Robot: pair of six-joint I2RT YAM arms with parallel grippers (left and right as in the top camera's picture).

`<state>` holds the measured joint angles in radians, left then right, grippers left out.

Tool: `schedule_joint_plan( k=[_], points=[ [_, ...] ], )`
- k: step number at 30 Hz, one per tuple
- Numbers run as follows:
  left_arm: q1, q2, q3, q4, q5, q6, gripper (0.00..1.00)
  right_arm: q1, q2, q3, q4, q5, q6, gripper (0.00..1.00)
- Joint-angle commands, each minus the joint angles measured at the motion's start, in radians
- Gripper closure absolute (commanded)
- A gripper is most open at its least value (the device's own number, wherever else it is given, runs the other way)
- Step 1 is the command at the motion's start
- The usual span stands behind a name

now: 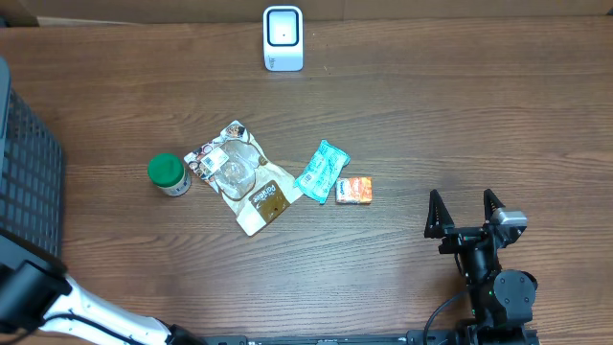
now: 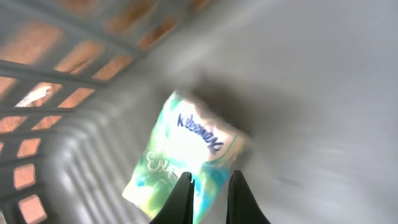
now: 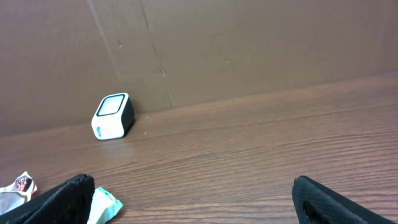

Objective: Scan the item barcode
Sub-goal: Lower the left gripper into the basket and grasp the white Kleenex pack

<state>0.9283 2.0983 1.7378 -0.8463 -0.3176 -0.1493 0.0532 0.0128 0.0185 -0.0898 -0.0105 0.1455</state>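
The left tool (image 2: 208,186) is pinched shut on the near end of the Kleenex pack (image 2: 186,146) inside the basket (image 2: 74,155), the pack's long axis running away from it. The scanner (image 1: 283,38) stands well apart across the tabletop (image 1: 431,115); the right tool (image 1: 462,199) gapes wide, empty

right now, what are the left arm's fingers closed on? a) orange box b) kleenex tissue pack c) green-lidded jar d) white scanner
b, the left wrist view shows the left fingers pinching the edge of the Kleenex pack inside the grey basket.

Black right arm (image 1: 495,283) with pointed black fingers (image 1: 436,215) and cable (image 1: 441,314); left arm (image 1: 91,311) has a white link.
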Motion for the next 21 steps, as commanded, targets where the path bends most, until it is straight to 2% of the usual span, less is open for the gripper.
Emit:
schedule_joint_plan(
  k=[1,4,9,10,12,14,17,21],
  points=[
    [-0.027,-0.245,0.068,0.009,0.163,-0.143,0.96,0.005,-0.010,-0.010,0.006,0.010,0.001,0.00],
    [-0.059,-0.407,0.068,0.023,0.224,-0.158,0.96,0.005,-0.010,-0.010,0.006,0.010,0.001,0.00],
    [-0.084,-0.551,0.068,0.027,0.190,-0.144,0.95,0.005,-0.010,-0.010,0.006,0.010,0.001,0.00],
    [-0.084,-0.558,0.068,0.016,0.186,-0.114,0.86,0.005,-0.010,-0.010,0.006,0.010,0.001,0.00],
    [-0.082,-0.556,0.066,-0.009,0.183,-0.048,0.61,0.005,-0.010,-0.010,0.006,0.010,0.001,0.00],
    [-0.082,-0.536,0.060,-0.027,0.184,0.002,0.48,0.005,-0.010,-0.010,0.006,0.010,0.001,0.00],
    [-0.077,-0.493,0.057,-0.045,0.188,0.063,0.39,0.005,-0.010,-0.010,0.006,0.010,0.001,0.00],
    [-0.049,-0.402,0.057,-0.062,0.187,0.214,0.36,0.005,-0.010,-0.010,0.006,0.010,0.001,0.00]
  ],
)
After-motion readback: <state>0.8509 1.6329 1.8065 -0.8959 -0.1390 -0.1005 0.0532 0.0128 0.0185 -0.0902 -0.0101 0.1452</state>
